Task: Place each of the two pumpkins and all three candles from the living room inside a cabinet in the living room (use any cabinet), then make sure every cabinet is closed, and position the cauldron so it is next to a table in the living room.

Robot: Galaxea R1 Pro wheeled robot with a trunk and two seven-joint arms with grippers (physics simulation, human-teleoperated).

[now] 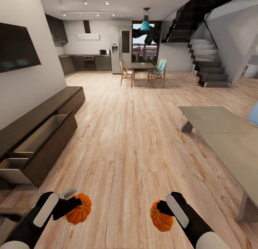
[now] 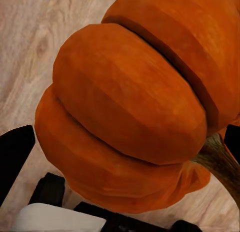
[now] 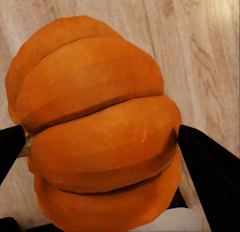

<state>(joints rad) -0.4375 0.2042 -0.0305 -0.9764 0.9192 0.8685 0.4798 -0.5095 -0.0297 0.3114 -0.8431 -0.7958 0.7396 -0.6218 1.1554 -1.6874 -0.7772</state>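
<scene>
**A:** Orange pumpkin in each claw. Left claw is clamped on the left pumpkin, black fingers pressed to its sides, brown stem sticking out to one side in the left wrist view.

**B:** Right side?

**A:** Same. Right claw is closed around the right pumpkin; in the right wrist view the fingers bracket it on both flanks, ribs running across between them. Both pumpkins are held off the wood floor, low in front of the robot, well apart from each other.

**B:** Cabinet position?

**A:** Cabinet runs along the wall on the robot's left, ahead of the left claw. One drawer is pulled out, pale interior visible; can't make out anything inside it. Left pumpkin is near the cabinet's closest corner but not over it.

**B:** And the surface?

**A:** Grey surface sits to the right, ahead of the right claw, slanted legs on the floor. A small grey object lies just behind the left claw; too blurred to identify.
</scene>
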